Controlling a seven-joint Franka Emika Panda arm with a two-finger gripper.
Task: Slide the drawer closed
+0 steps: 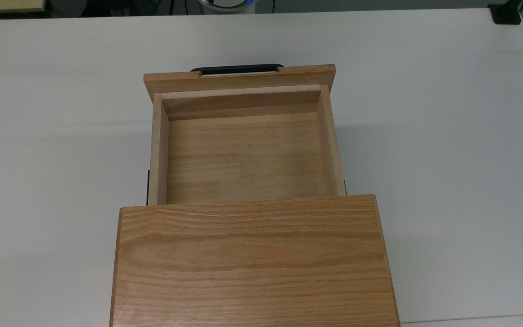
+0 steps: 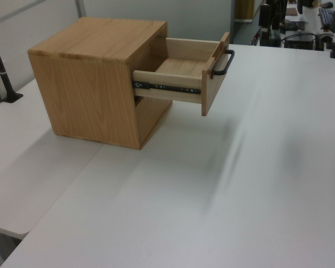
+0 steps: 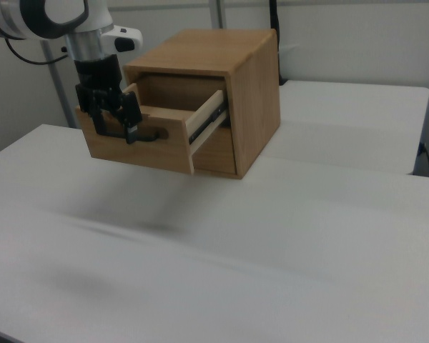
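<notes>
Hidden: the cabinet (image 1: 252, 259) is running off the top view's bottom edge, and its broad top is covering the back part of the drawer (image 1: 245, 154).
Hard to make out: in the right view the end effector (image 3: 113, 114) is sitting dark against the dark handle (image 3: 139, 134), so I cannot tell whether its fingers are spread or pressed together.
Cut off: the arm (image 3: 53, 18) is leaving the right view at the top left corner; its white links are bending down into a black wrist.
Arm pose: the wrist is pointing straight down, and the end effector is hanging in front of the drawer's front panel (image 3: 132, 146), well short of the handle; there is no contact.
Drawer: it is standing pulled well out of the cabinet, its tray bare inside, front panel toward the top view's far edge of the surface (image 1: 447, 113).
Slide rail: a black runner (image 2: 167, 87) is showing along the drawer's side in the left view.
Cabinet place: it is sitting mid-surface in the top view, toward the near edge.
Handle, left view: the black bar (image 2: 226, 62) is sticking out from the panel.
</notes>
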